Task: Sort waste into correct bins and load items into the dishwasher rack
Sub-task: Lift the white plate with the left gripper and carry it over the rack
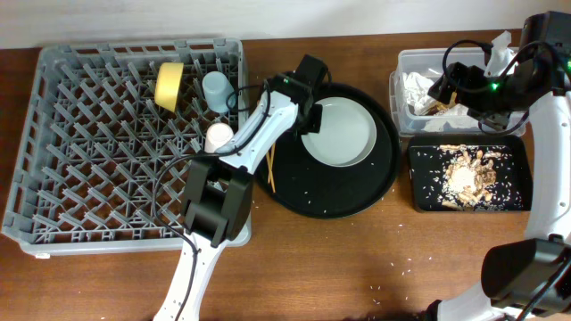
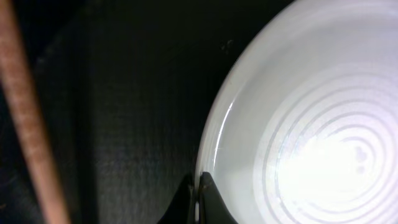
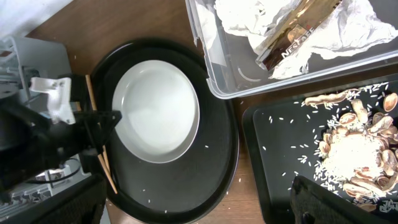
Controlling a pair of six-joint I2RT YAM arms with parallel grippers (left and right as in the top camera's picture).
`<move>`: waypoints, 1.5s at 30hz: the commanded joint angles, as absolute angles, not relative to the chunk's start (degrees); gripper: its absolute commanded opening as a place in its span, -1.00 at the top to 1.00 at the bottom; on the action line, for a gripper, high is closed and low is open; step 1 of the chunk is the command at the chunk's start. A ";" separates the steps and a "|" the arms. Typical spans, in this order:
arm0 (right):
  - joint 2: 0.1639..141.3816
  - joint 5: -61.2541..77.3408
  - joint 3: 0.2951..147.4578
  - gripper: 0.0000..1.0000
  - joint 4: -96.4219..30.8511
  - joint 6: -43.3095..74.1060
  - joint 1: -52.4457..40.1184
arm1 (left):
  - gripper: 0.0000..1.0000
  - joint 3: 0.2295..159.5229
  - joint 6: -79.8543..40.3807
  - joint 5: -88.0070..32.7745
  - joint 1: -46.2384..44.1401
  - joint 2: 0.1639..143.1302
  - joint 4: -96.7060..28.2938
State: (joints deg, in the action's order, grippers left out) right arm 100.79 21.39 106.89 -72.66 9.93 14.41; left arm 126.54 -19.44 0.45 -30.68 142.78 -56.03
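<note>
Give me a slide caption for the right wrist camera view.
Left gripper grips the pale plate on the round black tray; napkins and wrapper binned.

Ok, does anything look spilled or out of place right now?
Yes. Loose rice grains lie scattered on the round black tray and on the table, outside the shallow black tray that holds the food scraps.

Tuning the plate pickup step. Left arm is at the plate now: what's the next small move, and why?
Probably a short straight lift, then carry toward the dishwasher rack. The left gripper looks pinched on the rim of the plate, the plate lies flat in the round black tray, and most of the rack's slots are free.
</note>
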 commanded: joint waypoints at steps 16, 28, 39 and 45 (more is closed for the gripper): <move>100.99 20.29 106.76 -0.92 -72.66 9.23 14.09 | 1.00 167.92 -11.88 27.07 -17.47 128.53 -95.98; 100.99 20.29 106.76 -0.93 -72.53 9.23 14.09 | 0.99 161.51 -5.48 42.54 -9.96 112.53 -96.71; 100.99 20.29 106.76 -0.94 -70.87 9.23 14.09 | 0.99 124.92 7.18 59.64 -11.79 109.58 -75.35; 100.99 20.27 106.76 -0.95 -70.87 9.21 14.09 | 1.00 110.02 18.57 62.94 -14.79 109.58 -53.93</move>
